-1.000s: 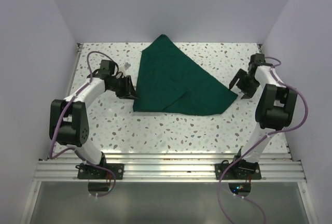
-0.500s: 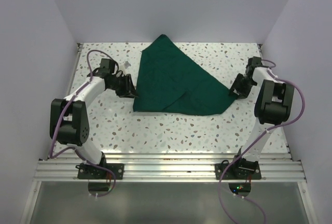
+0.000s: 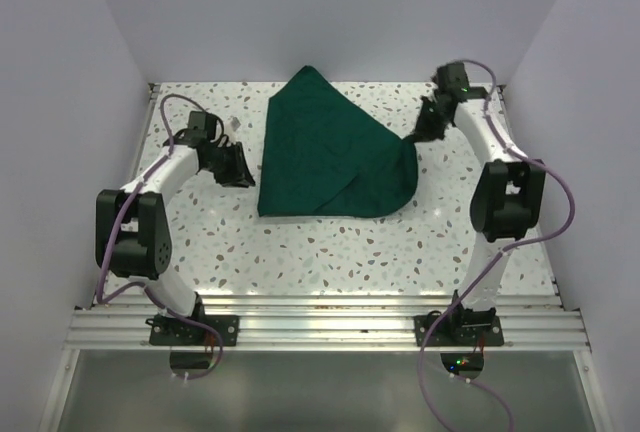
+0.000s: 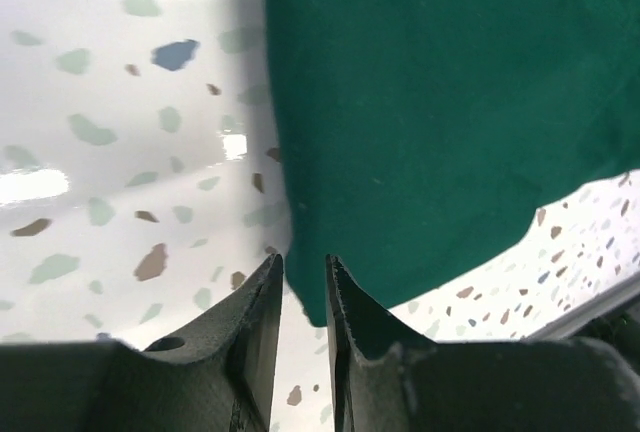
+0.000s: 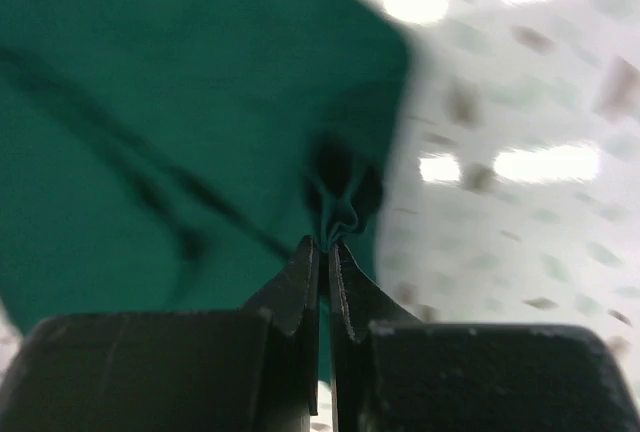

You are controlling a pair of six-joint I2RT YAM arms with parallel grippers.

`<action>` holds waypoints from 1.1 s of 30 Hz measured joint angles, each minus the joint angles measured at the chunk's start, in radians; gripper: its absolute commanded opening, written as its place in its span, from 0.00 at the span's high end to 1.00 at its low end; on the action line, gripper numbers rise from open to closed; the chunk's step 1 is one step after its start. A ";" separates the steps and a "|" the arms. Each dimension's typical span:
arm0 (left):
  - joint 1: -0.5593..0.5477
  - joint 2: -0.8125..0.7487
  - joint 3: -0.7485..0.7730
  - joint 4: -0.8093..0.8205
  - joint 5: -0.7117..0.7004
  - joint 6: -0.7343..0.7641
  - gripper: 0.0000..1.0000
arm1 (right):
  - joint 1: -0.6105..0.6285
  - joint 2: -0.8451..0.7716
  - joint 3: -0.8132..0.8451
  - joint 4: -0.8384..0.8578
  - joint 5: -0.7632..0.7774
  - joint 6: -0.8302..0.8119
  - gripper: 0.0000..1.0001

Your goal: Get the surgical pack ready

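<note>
With our right pincer [image 5: 325, 244] clamped on only a small pucker of the green drape [image 3: 330, 157] lying on the table [image 3: 300, 242], and our left pincer [image 4: 304, 268] narrowly apart beside its left edge, we risk the cloth slipping free.

Near side of the table [image 3: 300, 242], 4 through 8 o'clock: bare surface, passable. Centre to 12 o'clock: covered by the drape [image 3: 330, 157]. The left gripper [image 3: 243, 167] stands at the drape's 9 o'clock edge. The right gripper [image 3: 415, 139], pinching the drape's raised corner, obstructs 2 o'clock. The walls [image 3: 60, 102] close off 9, 12 and 3 o'clock.
</note>
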 measured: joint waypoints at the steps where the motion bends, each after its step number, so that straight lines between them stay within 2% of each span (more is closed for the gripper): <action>1: 0.010 0.001 0.002 -0.003 -0.008 0.000 0.73 | 0.063 -0.001 0.074 0.000 -0.003 0.003 1.00; 6: 0.052 0.042 0.035 -0.019 -0.044 -0.001 0.74 | 0.372 0.008 0.391 0.014 -0.043 0.033 1.00; 11: 0.053 0.110 0.036 -0.019 -0.055 -0.011 0.74 | 0.542 0.109 0.574 0.019 -0.111 0.048 1.00; 15: 0.053 0.150 0.025 -0.012 -0.053 -0.023 0.75 | 0.599 0.250 0.637 0.039 -0.164 0.078 1.00; 21: 0.053 0.161 0.003 0.008 -0.045 -0.042 0.74 | 0.642 0.402 0.642 0.071 -0.246 0.125 1.00; 33: 0.053 0.165 -0.062 0.069 -0.008 -0.082 0.74 | 0.676 0.419 0.647 0.190 -0.360 0.197 1.00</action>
